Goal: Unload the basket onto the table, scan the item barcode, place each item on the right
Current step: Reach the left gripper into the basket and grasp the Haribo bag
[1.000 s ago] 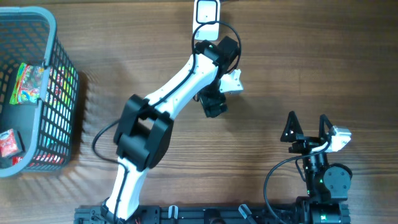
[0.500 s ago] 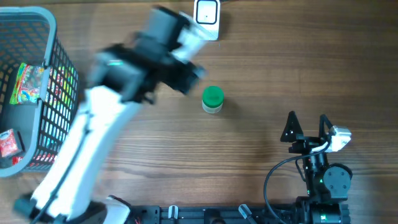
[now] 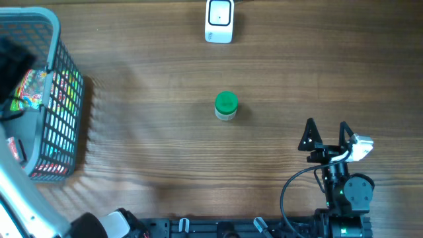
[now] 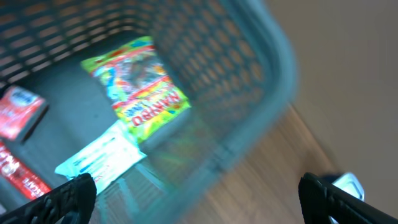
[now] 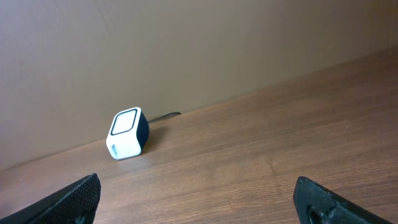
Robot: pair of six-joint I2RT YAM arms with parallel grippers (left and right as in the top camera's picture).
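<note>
– Fingers first: how do they stand?
– My left fingers [image 4: 71,196] are spread wide with nothing between them, hanging over the basket. My right fingers [image 3: 308,132] are just as wide and empty, parked near the front edge of the surface [image 3: 317,73], well apart from everything.
– And the goods?
– Biggest down: the basket [image 3: 63,99] sits at the left end, with a bright candy bag [image 4: 140,81] lying flat on its floor. The scanner [image 3: 219,21] stands at the far edge. A green-lidded jar [image 3: 226,106] stands upright mid-surface, near the scanner but not touching it. Smallest are a white-and-blue packet [image 4: 99,158] just beside the candy bag, and a red packet [image 4: 18,112] at the left of that view.
– Which step?
– Fetching, I'd judge: nothing is held, and my left wrist camera looks into the basket. Whether the jar is done with I can't tell.
– Next move?
– Lower my left fingers past the rim and straddle one packet, probably the candy bag. Then close, lift out, and carry it to the scanner, barcode toward the window. I can't see a barcode from here, and the wrist view is blurred, so I'd settle before closing.
</note>
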